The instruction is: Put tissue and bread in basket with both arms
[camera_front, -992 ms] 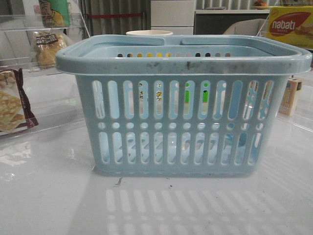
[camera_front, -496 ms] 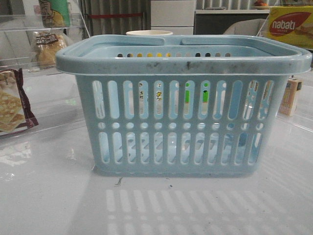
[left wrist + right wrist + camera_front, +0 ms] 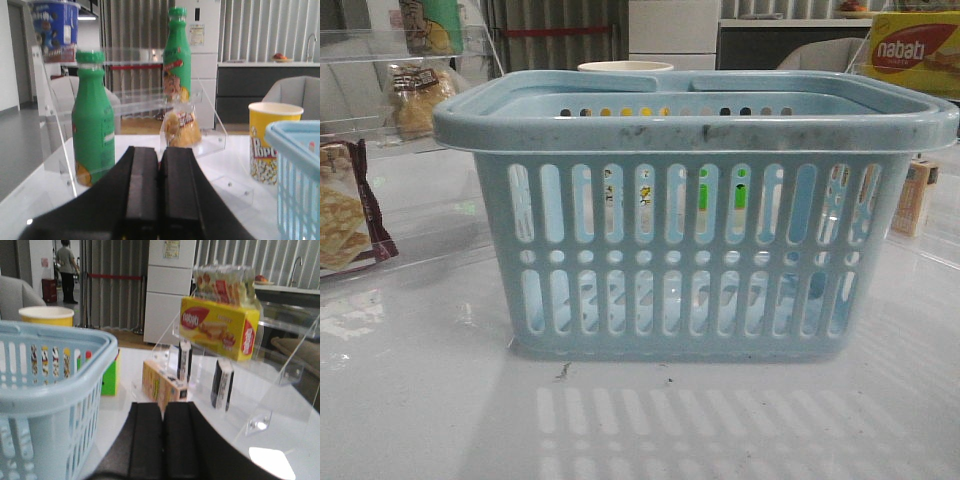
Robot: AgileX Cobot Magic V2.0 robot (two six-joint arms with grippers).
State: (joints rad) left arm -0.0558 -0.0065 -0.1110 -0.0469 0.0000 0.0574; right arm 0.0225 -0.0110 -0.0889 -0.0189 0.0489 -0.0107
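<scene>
Right now your basket [image 3: 690,215] is sitting square in the middle of the white table [image 3: 420,400], filling most of the front view, with its scuffed rim facing the camera. Neither arm is showing in that view. Your left gripper [image 3: 160,192] is pointing past two green bottles [image 3: 93,117] toward the bread [image 3: 182,127], which is leaning in its clear bag on a clear acrylic stand, well apart from the fingers. Those fingers are almost together with nothing between them. A yellow popcorn cup [image 3: 274,140] is standing just beside the basket's corner.

Your right gripper [image 3: 163,437] is likewise sitting nearly closed, pads not quite meeting and holding nothing, with the basket to one side of it. Ahead of it you are seeing a small tan carton [image 3: 161,385] and two dark, upright packets [image 3: 222,382] below a yellow wafer box [image 3: 220,325] (either could be the tissue, but you cannot tell from here). At the front view's left edge a maroon-edged cracker packet [image 3: 345,210] is lying on the table.
</scene>
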